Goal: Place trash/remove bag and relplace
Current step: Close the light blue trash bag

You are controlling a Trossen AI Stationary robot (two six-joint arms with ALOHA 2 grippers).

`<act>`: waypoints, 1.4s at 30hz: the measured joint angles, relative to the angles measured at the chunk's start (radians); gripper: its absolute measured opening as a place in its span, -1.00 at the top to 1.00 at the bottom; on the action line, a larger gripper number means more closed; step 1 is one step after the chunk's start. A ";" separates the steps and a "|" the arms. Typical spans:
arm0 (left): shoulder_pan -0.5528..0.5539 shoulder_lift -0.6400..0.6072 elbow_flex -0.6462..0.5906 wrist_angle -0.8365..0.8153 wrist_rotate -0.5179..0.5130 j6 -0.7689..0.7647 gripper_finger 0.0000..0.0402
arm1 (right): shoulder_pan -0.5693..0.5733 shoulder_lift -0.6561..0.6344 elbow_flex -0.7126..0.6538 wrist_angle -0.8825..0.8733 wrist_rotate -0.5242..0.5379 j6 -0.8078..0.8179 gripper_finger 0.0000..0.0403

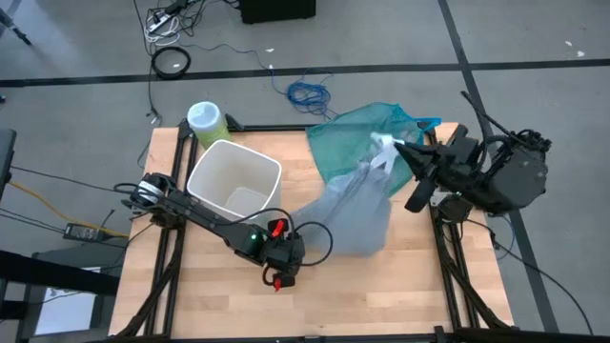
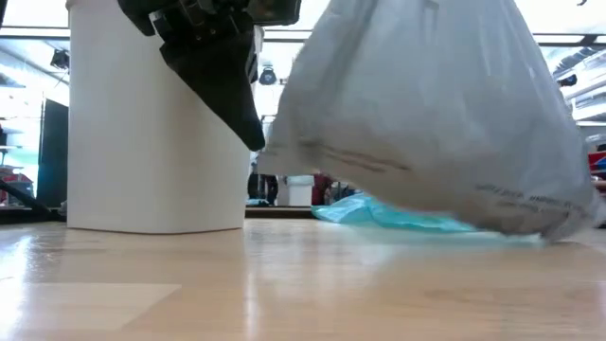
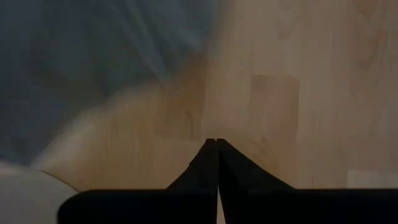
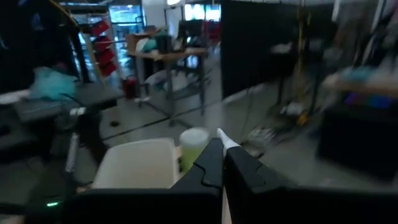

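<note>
The grey-white bag [image 1: 357,214] bulges and hangs slanting from my right gripper [image 1: 408,150], which is shut on its bunched top, high over the table's far right. In the low view the bag [image 2: 436,114] fills the right half. The trash is hidden. The white bin [image 1: 233,181] stands upright on the table's far left. My left gripper [image 3: 216,142] is shut, empty and tilted down over bare wood. It is in front of the bin and beside the bag's left flank [image 3: 93,56]. A teal bag [image 1: 367,133] lies behind the grey one. My right gripper pinches the bag's gathered white top end [image 1: 384,148] between its two fingers; a white sliver of plastic [image 4: 227,144] shows between them. The fingers come in level from the table's right side. The bag hangs below, slanting toward the table's middle. Whether its lower end [image 2: 559,227] touches the wood I cannot tell.
A green canister with a white lid [image 1: 207,122] stands at the far left corner behind the bin. The teal bag spreads over the far right of the table [image 2: 398,218]. Bare wood lies along the near edge [image 1: 381,295].
</note>
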 joint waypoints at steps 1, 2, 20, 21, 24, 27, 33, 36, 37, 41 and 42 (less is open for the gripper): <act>0.000 0.000 0.000 0.002 0.000 0.000 0.97 | 0.000 0.006 0.000 0.068 -0.001 -0.117 1.00; 0.000 0.000 0.000 0.003 0.000 0.000 0.97 | 0.002 0.017 0.000 0.136 -0.006 -0.234 1.00; 0.050 0.000 0.325 -0.108 -0.096 0.237 0.97 | 0.142 0.081 -0.009 0.509 0.213 -0.313 1.00; 0.057 0.000 0.362 -0.109 -0.098 0.264 0.97 | 0.160 0.085 -0.010 0.508 0.212 -0.273 1.00; 0.073 0.000 0.473 -0.110 -0.109 0.284 0.97 | 0.227 0.091 -0.010 0.510 0.213 -0.193 1.00; 0.087 0.000 0.589 -0.112 -0.123 0.303 0.97 | 0.287 0.112 -0.009 0.510 0.213 -0.150 1.00; 0.107 0.000 0.824 -0.117 -0.130 0.408 0.97 | 0.368 0.137 -0.010 0.510 0.210 -0.071 1.00; 0.109 0.000 0.943 -0.138 -0.130 0.463 0.97 | 0.382 0.138 -0.010 0.511 0.210 -0.041 1.00; 0.110 0.000 0.985 -0.144 -0.130 0.481 0.97 | 0.386 0.137 -0.010 0.516 0.211 -0.035 1.00; 0.108 -0.063 0.983 -0.074 -0.143 0.524 0.97 | 0.398 0.133 -0.010 0.516 0.213 -0.055 1.00; 0.108 -0.079 0.979 -0.059 -0.143 0.525 0.97 | 0.400 0.132 -0.010 0.516 0.213 -0.061 1.00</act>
